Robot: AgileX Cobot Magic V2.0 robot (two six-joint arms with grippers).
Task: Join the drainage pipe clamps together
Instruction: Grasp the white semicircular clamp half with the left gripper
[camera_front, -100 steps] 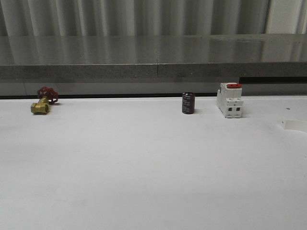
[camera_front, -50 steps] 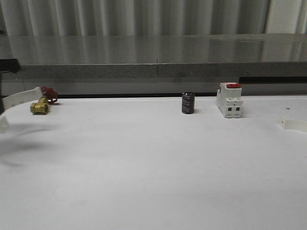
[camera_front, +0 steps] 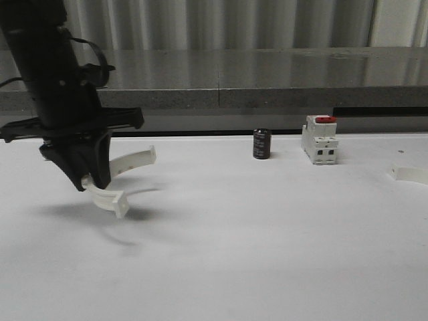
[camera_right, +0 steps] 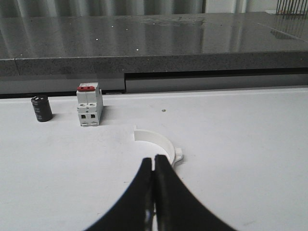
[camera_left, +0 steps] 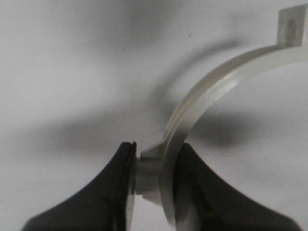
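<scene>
One white half-ring drainage pipe clamp (camera_front: 131,160) hangs above the left of the table, and my left gripper (camera_front: 90,179) is shut on it. In the left wrist view the fingers pinch its side lug and band (camera_left: 211,91), with the gripper (camera_left: 154,174) closed round them and the flat end tab at the far end. The other clamp (camera_front: 410,174) lies flat at the table's right edge. In the right wrist view that clamp (camera_right: 158,140) rests just beyond my right gripper (camera_right: 154,161), which is shut with nothing between its fingers.
A black cylinder (camera_front: 262,144) and a white breaker with a red top (camera_front: 320,139) stand at the back right of the white table; both also appear in the right wrist view, the cylinder (camera_right: 42,109) beside the breaker (camera_right: 89,104). A grey ledge (camera_front: 221,80) runs along the back.
My left arm has swung in from the left edge towards the middle, carrying the clamp, and now covers the brass valve. The clamp at the right edge has not moved.
</scene>
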